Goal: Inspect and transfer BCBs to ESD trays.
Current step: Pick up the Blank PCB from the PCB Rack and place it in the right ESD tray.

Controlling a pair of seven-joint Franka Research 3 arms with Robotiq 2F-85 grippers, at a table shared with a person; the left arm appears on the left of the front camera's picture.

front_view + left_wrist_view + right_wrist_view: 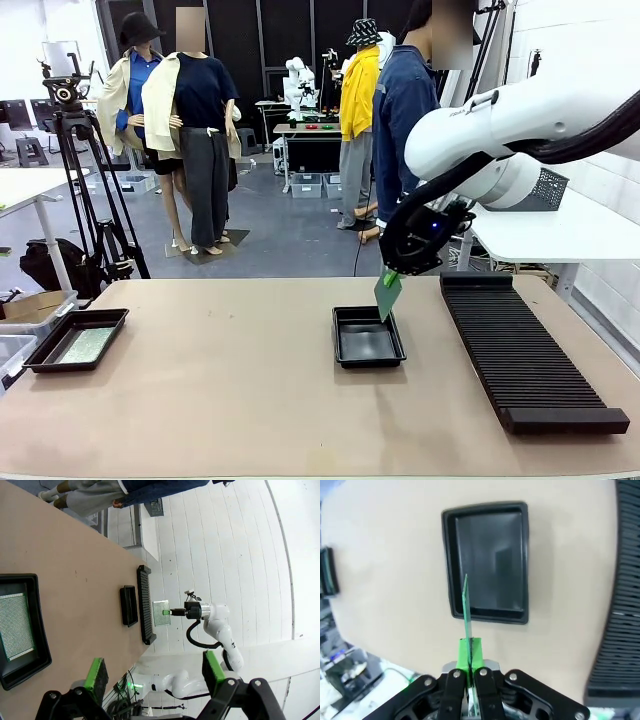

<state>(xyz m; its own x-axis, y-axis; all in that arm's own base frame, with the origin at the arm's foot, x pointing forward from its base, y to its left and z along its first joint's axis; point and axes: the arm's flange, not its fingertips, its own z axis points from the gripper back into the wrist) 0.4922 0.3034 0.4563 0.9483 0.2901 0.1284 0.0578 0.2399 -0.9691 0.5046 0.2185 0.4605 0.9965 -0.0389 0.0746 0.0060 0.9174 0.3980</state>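
One BCB (85, 345) in left tray (48, 343); second BCB (388, 293) over centre tray (365, 342).

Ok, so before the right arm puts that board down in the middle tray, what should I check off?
1. Grip: right gripper shut on the BCB, pinching one edge. Ok.
2. Target free: the middle ESD tray has a bare floor. Ok.
3. Alignment: the BCB hangs over the tray's rim area, not centred. Not ok.
4. Attitude: the BCB hangs on edge, not flat to the floor. Not ok.
5. Other arm clear: left gripper is open, over at the left ESD tray, which holds a board. Ok.
6. Board surface sound: too small to judge. Cannot tell.
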